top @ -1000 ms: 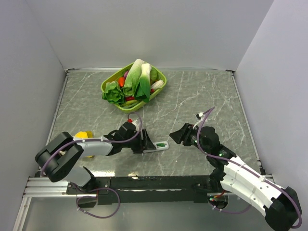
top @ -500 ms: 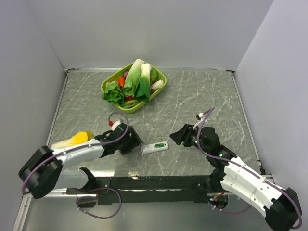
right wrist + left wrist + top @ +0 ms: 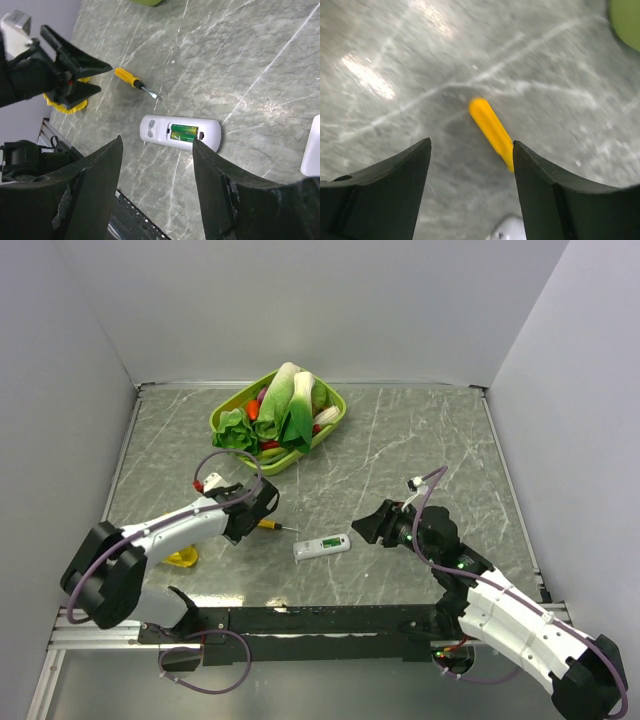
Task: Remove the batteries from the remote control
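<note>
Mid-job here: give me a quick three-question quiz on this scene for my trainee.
1. True or false: the green cylindrical batteries sit inside the slim white plastic remote control.
2. Fill in: the left end effector and right end effector are both ____.
3. The yellow-handled screwdriver is: A) gripped by the left end effector; B) lying on the grey marble table; C) resting on the remote control.
Key: 1 true; 2 open; 3 B.
</note>
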